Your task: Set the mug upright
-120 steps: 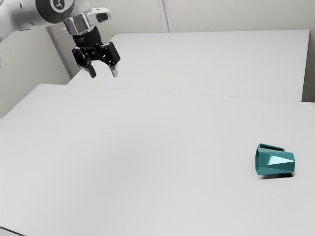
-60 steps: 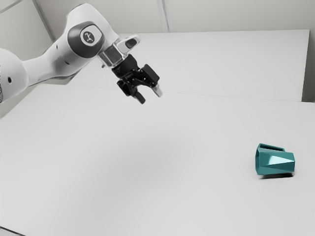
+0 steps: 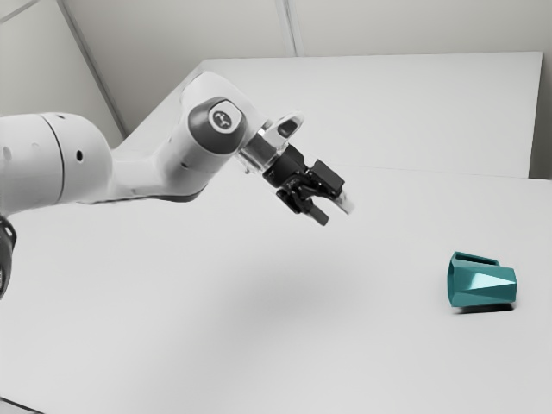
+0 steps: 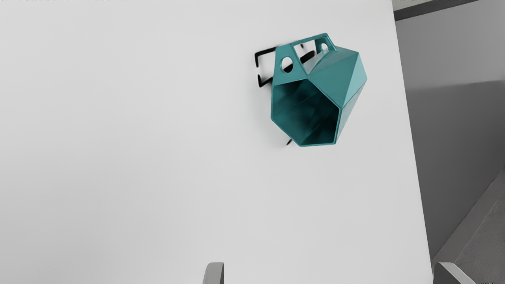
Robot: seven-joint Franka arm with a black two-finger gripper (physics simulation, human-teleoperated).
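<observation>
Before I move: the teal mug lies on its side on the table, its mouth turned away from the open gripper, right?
Not quite: the mouth is turned toward the open gripper, as the wrist view shows. The teal mug does lie on its side on the table.

The arm [image 3: 65, 164] runs out past the exterior view's left edge, its base out of sight, and hides part of the desk [image 3: 216, 285] behind it. Near one desk edge, the mug [image 4: 335, 75] hides its own underside; darkness blurs its inside. Below their tips, the hand's [image 3: 335, 215] fingers [image 4: 214, 274] are cropped in the wrist view.
</observation>
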